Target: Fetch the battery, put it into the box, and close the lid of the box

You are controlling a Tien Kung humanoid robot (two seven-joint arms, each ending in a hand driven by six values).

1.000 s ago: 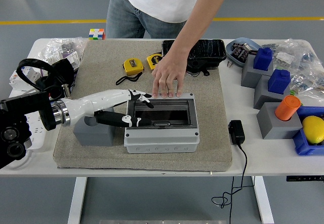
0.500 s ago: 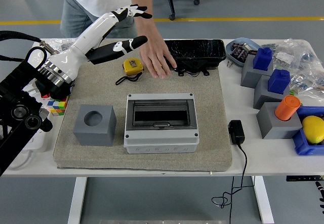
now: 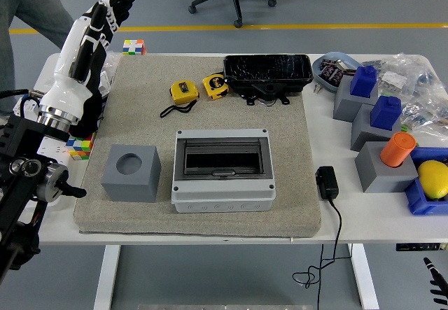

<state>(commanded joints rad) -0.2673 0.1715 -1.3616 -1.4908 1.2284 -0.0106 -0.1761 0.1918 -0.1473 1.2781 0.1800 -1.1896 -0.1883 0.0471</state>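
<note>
Raising my left hand [image 3: 105, 16] high, far left of the grey box [image 3: 222, 170], I hold nothing, fingers straight and loosely apart. Its lid lies shut; no battery I can tell.

I see a light grey box [image 3: 222, 170] with a dark smoky lid on a beige mat [image 3: 280, 124] over the white surface [image 3: 329, 124]. Two yellow tape measures [image 3: 184, 90], a grey cube [image 3: 131, 173], a black case [image 3: 268, 73], blue blocks [image 3: 364, 81], an orange cylinder [image 3: 397, 148], a multicoloured puzzle cube [image 3: 134, 46]. My left robot hand [image 3: 110, 15] is white with black fingers.
</note>
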